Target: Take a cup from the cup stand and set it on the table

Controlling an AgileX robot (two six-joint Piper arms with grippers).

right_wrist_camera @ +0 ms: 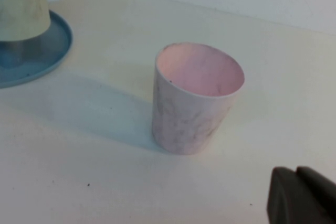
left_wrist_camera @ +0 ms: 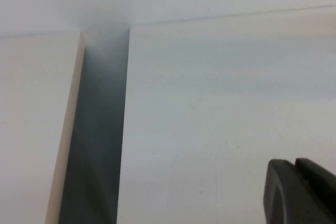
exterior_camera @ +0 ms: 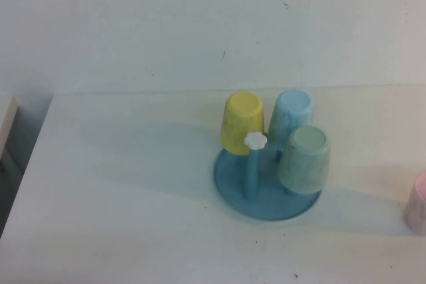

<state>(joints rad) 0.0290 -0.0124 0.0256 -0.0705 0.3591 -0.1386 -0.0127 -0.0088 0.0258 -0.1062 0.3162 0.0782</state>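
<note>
**High view: pink cup sits on the table, off the stand**

Neither arm shows from above. Each wrist camera catches only a dark tip of its own gripper, left gripper [left_wrist_camera: 302,192] over bare table [left_wrist_camera: 220,103], right gripper [right_wrist_camera: 302,195] near the pink cup [right_wrist_camera: 195,98]; both are shut. That cup stands upright and empty, right of the cup stand [exterior_camera: 229,184]. The stand carries a yellow cup [exterior_camera: 241,122], blue cup [exterior_camera: 291,114] and green cup [exterior_camera: 305,159], all upside down, plus one bare peg [exterior_camera: 252,167].

The left gripper [left_wrist_camera: 302,192] shows only as a dark fingertip close over the white table [left_wrist_camera: 226,108]. Well away from it, a dark gap [left_wrist_camera: 97,140] separates the table's edge from a cream surface [left_wrist_camera: 34,124].
</note>
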